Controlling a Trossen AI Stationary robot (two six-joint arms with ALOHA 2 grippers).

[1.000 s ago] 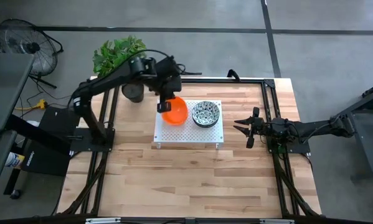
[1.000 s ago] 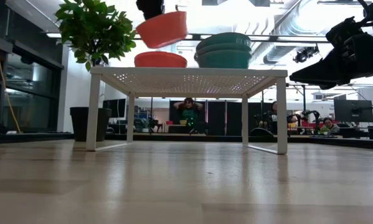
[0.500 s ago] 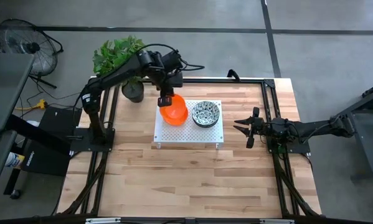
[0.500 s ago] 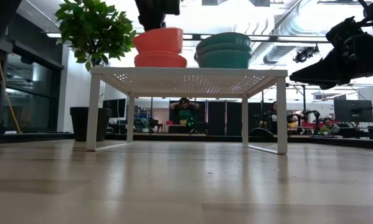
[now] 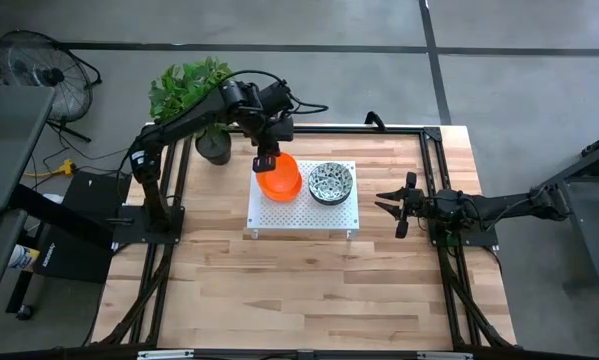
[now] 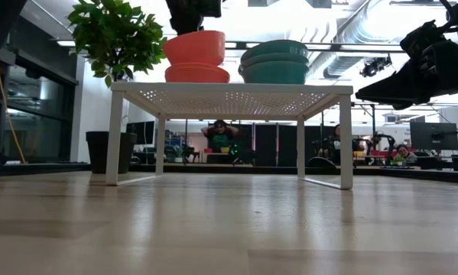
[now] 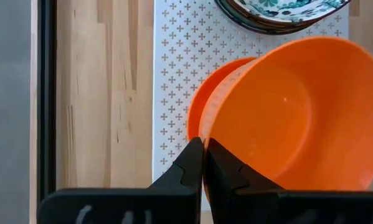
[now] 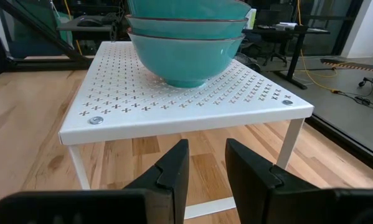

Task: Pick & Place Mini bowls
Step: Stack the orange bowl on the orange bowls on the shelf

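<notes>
A white perforated stand [image 5: 301, 212] stands mid-table. On its left half an orange mini bowl [image 6: 195, 47] is held tilted on top of another orange bowl [image 6: 196, 73]. My left gripper [image 5: 266, 163] comes down from above and is shut on the upper bowl. On the stand's right half is a stack of mini bowls [image 5: 330, 182], speckled inside and teal outside [image 6: 274, 61]. My right gripper [image 5: 393, 205] waits open and level past the stand's right side, touching nothing. My left gripper pinches the upper orange bowl's rim [image 7: 203, 134] on its far-left side, one finger [image 7: 231, 175] inside the bowl and one [image 7: 185, 169] outside. The fingers slant steeply down from above. The bowl is tilted, its underside at the rim of the lower orange bowl [image 7: 197, 107].
A potted plant [image 5: 189, 88] in a black pot [image 5: 215, 150] stands just off the table's far-left corner, close to my left arm. A fan [image 5: 41, 68] is on the floor beyond. Bare wooden tabletop [image 5: 299, 290] lies between the stand and the near edge.
My left gripper has gone down and a little toward the table's far edge, still shut on the orange bowl. The bowl, tilted and lifted clear a second ago, is now lowered onto the lower orange bowl, still tilted. Nothing has moved in the last half second.
</notes>
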